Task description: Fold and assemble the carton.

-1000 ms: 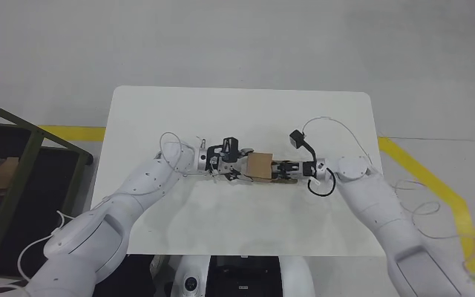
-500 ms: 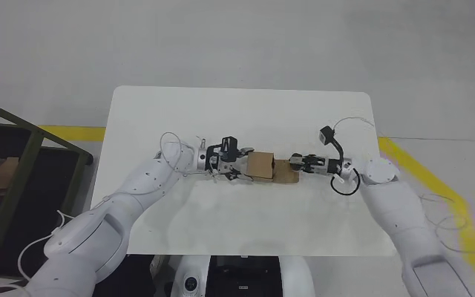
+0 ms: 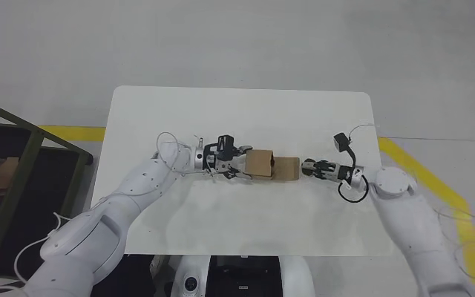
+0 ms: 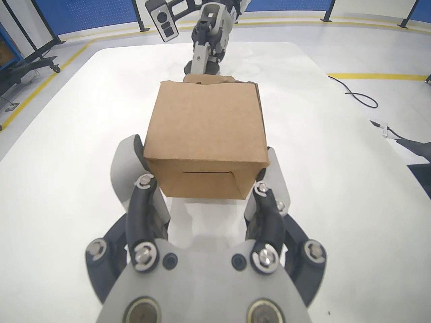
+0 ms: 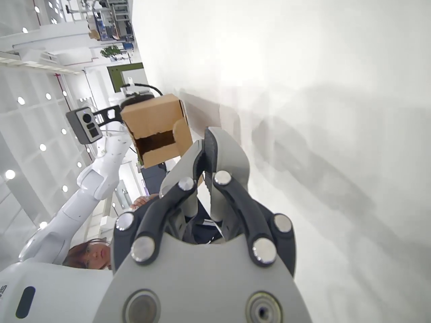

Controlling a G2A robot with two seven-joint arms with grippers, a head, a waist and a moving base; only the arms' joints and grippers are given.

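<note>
Holding a light carton from one end

The carton [image 4: 205, 126] sits low over the table [image 3: 223, 111], directly between the two claws; whether it rests on the surface I cannot tell. The left claw [image 4: 203, 151] clasps the closed end, with one finger against each side wall. Past the far, open end, the right claw [image 5: 204, 144] is shut just short of the outer edge of a flap [image 4: 207, 78], with nothing between its tips.

Thin card like this should be light and springy, stiff across the panels and weak at the creases, so a hard squeeze mid-wall would likely dent it. Holds near the corners, and on a flap's free edge, look safest.

Both forearms lie low and nearly level, pointing at each other along the carton's length. The right wrist is rolled onto its side.
</note>
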